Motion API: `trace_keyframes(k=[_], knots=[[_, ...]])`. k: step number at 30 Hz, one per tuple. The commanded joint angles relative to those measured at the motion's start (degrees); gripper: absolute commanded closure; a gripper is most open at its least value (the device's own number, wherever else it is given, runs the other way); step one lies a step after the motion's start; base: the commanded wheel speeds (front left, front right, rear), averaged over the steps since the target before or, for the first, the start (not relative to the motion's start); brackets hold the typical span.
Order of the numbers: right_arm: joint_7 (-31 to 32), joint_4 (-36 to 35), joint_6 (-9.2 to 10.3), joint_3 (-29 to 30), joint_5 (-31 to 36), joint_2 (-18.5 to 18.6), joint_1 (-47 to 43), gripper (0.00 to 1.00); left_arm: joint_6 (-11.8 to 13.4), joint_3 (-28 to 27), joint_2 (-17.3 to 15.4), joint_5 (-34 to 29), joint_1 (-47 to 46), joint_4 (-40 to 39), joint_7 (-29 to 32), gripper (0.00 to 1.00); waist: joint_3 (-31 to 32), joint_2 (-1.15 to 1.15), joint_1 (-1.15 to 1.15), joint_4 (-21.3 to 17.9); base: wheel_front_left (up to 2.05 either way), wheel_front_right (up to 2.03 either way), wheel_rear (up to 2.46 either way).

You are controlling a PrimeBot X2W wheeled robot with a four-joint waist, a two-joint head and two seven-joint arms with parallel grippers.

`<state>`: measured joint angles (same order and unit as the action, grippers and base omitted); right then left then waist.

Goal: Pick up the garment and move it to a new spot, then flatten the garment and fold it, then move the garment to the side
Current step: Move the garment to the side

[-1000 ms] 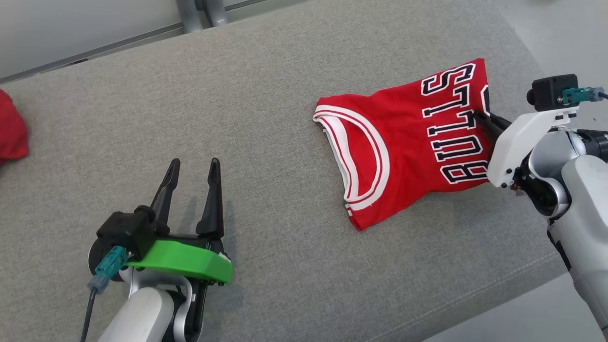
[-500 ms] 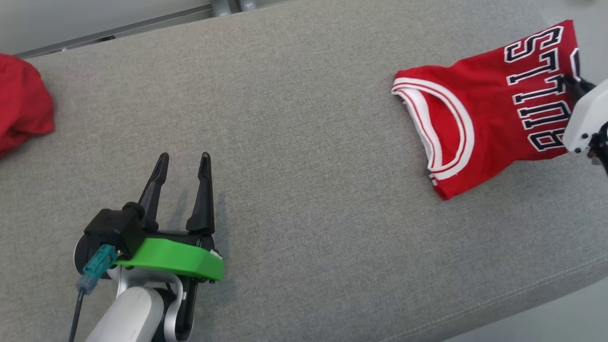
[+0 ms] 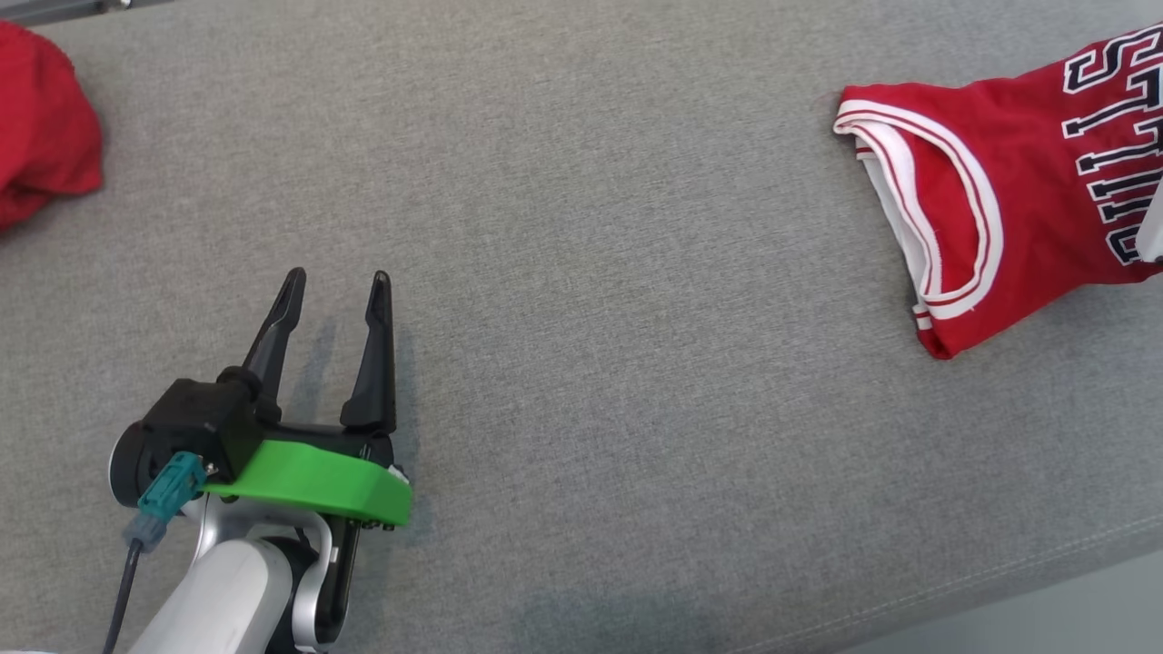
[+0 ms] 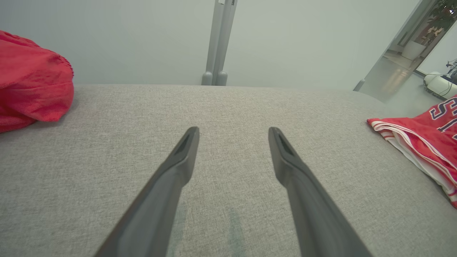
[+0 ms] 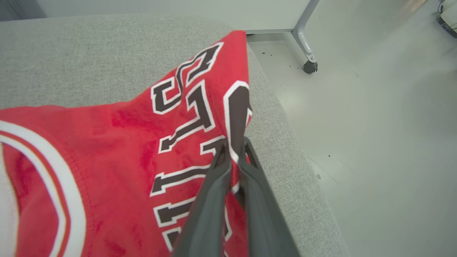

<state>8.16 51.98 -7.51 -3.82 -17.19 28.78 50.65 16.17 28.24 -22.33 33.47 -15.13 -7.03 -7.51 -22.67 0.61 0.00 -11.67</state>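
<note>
Occupying the near left: left gripper (image 3: 337, 275), green-collared, fingers spread wide with nothing between them, over bare grey upholstered surface (image 3: 591, 272). Farther, at the right end: red Bulls jersey (image 3: 1027, 200), folded, lying on the surface, its white-trimmed opening facing the middle and its lettering toward the edge. Right gripper (image 5: 234, 142): fingers pinched tight on the jersey's lettered edge. Far left corner: crumpled red cloth (image 3: 36, 118), well apart from the jersey. Beyond the edge: pale floor (image 5: 375, 125), castor (image 5: 309, 66).

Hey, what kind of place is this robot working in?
Probably an indoor lab or test room: a grey fabric-covered bench with a red jersey, a metal leg on a caster, a bare smooth floor.
</note>
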Motion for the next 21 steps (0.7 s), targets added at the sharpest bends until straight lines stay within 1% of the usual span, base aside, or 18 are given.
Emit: trace_keyframes(k=[1,2,3,4,5,6,8,13,17,21], knots=[[-1.02,1.47,0.04,0.58,1.06,-0.52,1.05,1.00,0.32,-0.02,-0.58,-0.38,-1.17,-0.44,0.30,0.00,-1.33,-0.61,0.00,1.11,0.00,0.00,0.00],[-1.70,2.53,0.05,1.14,1.93,-0.40,1.58,1.00,0.38,-0.02,-0.74,-0.42,-1.23,-0.65,0.47,0.00,-1.56,-0.61,0.00,1.29,0.00,0.00,0.00],[-2.34,3.70,0.05,1.79,2.91,-0.17,2.02,0.96,0.40,-0.01,-0.85,-0.44,-1.25,-0.80,0.57,0.00,-1.74,-0.61,0.00,1.46,0.00,0.00,0.00],[-3.19,4.86,0.05,2.60,3.73,-0.13,2.51,0.72,0.48,-0.04,-0.91,-0.47,-1.27,-0.91,0.65,0.00,-1.86,-0.61,0.00,1.60,0.00,0.00,0.00],[-4.03,5.91,0.05,3.39,4.79,-0.16,2.91,0.51,0.49,-0.06,-0.93,-0.48,-1.27,-1.01,0.67,0.00,-1.92,-0.61,0.00,1.73,0.00,0.00,0.00],[-4.78,6.94,0.05,4.06,6.07,-0.23,3.13,0.00,0.55,-0.07,-0.97,-0.47,-1.26,-1.08,0.57,0.00,-1.94,-0.61,0.00,1.88,0.00,0.00,0.00],[-7.68,9.10,0.05,6.13,8.96,-0.42,4.06,0.00,0.65,-0.10,-0.98,-0.31,-1.06,-1.06,0.48,0.00,-1.81,-0.61,0.00,2.16,0.00,0.00,0.00],[-11.11,10.86,0.04,7.55,11.40,-2.20,5.43,0.00,0.81,-0.20,-0.81,0.15,-0.64,-0.62,0.08,0.00,-1.13,-0.61,0.00,2.04,0.00,0.00,0.00],[-13.74,10.49,0.05,5.79,11.40,-3.97,6.28,0.00,0.76,-0.49,-0.17,0.61,-0.28,-0.06,-0.95,0.00,0.12,-0.61,0.00,1.77,0.00,0.00,0.00],[-16.13,9.30,0.05,3.16,10.00,-5.36,6.67,0.00,0.00,-0.50,0.43,0.95,-0.66,1.18,-2.04,0.00,2.01,-0.61,0.00,1.83,0.00,0.00,0.00]])
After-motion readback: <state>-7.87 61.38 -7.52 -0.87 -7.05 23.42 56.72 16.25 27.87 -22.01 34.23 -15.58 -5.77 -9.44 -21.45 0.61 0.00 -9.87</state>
